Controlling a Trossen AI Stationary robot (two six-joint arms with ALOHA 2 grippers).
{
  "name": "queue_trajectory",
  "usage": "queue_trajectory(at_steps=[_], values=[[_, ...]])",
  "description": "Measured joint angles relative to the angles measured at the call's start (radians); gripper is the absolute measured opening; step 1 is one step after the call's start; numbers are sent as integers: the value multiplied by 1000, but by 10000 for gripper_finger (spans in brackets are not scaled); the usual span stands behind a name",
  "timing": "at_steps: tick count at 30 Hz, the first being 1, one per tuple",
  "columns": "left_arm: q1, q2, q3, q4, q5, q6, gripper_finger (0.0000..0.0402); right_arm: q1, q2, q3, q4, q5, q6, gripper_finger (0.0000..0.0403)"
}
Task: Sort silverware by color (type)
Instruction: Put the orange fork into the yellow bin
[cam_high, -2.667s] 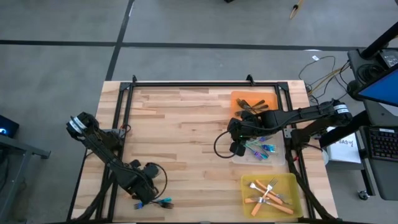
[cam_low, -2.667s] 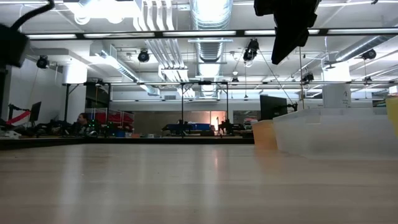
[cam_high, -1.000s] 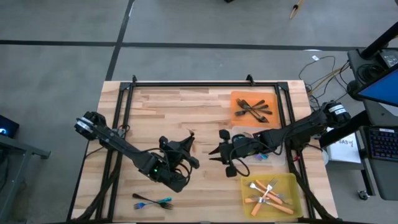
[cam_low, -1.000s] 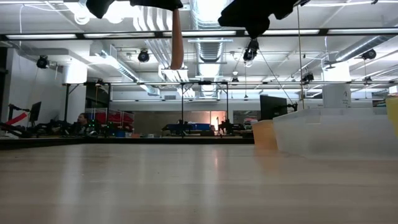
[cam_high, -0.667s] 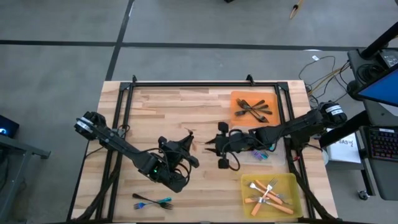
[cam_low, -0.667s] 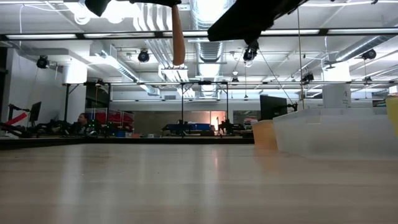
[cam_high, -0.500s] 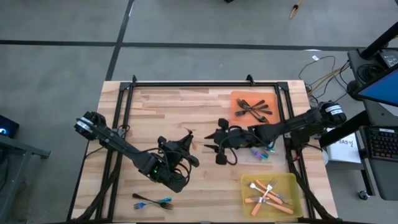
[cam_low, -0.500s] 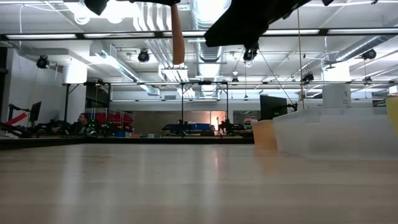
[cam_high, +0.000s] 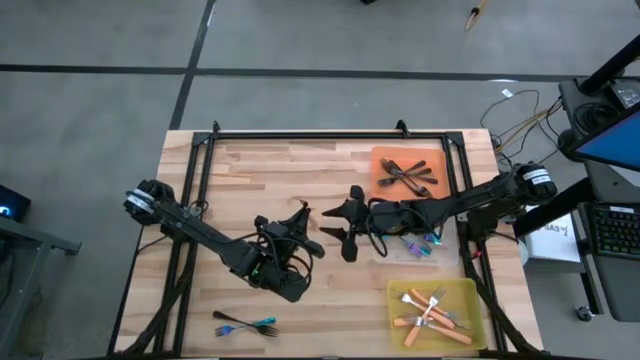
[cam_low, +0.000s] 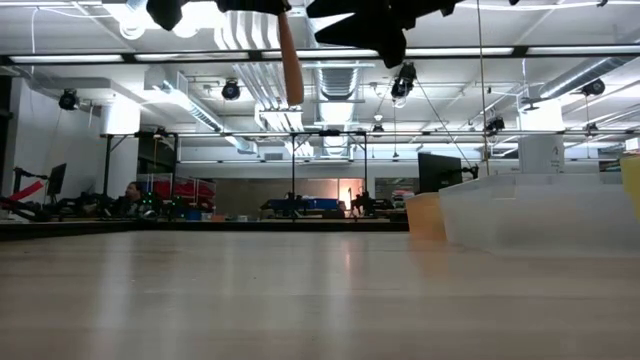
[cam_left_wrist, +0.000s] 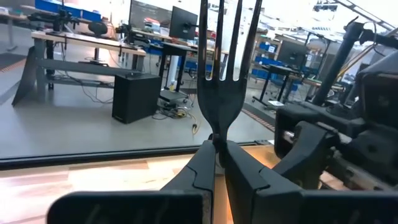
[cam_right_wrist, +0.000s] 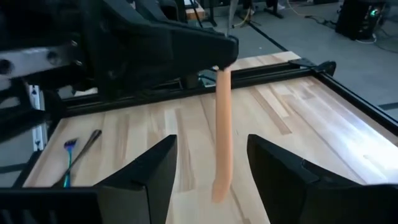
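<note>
**Midair, an orange fork waits between two arms**

The left gripper (cam_left_wrist: 214, 163) has its fingers closed on the neck of an orange-handled fork (cam_right_wrist: 222, 130), held above the middle of the surface (cam_high: 270, 180). The handle hangs downward, long axis upright, tines up. The right gripper (cam_right_wrist: 208, 168) faces it with fingers spread wide and empty, the handle standing just ahead between them. A handover looks likely: the right arm is nearest.
</note>
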Motion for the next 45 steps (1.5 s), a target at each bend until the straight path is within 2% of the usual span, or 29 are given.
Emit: queue_trajectory(at_steps=[6, 17, 22, 27, 34, 39, 45], values=[[10, 36, 56, 1, 0, 16, 2, 0, 10, 0, -1, 7, -7, 187], [16, 111, 210, -3, 0, 204, 2, -2, 46, -1, 2, 27, -19, 187], [17, 126, 230, -19, 1, 202, 2, -4, 51, -1, 1, 27, -6, 182], [17, 126, 236, -15, 0, 202, 2, -4, 51, -1, -1, 48, -3, 147], [18, 126, 236, -14, 1, 203, 3, -3, 51, -1, 0, 48, -21, 35], [17, 126, 236, -16, 3, 215, 20, -4, 51, 4, -9, 47, -30, 35], [16, 125, 242, -16, 53, 286, 71, -6, 51, 41, -84, 56, -58, 35]])
